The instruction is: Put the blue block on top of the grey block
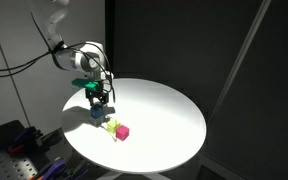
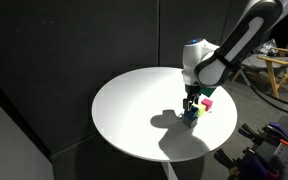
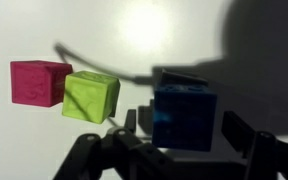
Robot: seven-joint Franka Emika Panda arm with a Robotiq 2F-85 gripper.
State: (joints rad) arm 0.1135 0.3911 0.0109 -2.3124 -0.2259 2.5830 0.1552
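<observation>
In the wrist view the blue block (image 3: 184, 118) sits between my gripper's (image 3: 182, 130) two dark fingers, with a narrow gap on each side, so the gripper is open around it. A dull grey shape (image 3: 179, 78) shows just beyond the blue block's far edge; I cannot tell whether it is the grey block or shadow. In both exterior views the gripper (image 1: 97, 102) (image 2: 190, 108) hangs straight down over the blue block (image 1: 96, 114) (image 2: 189, 117) on the round white table (image 1: 164, 110) (image 2: 134, 110).
A yellow-green cube (image 3: 91, 96) (image 1: 111, 125) and a magenta cube (image 3: 39, 82) (image 1: 123, 131) (image 2: 207, 104) stand side by side, close beside the blue block. Dark wall panels surround the table. Equipment lies off the table's edge (image 1: 14, 150).
</observation>
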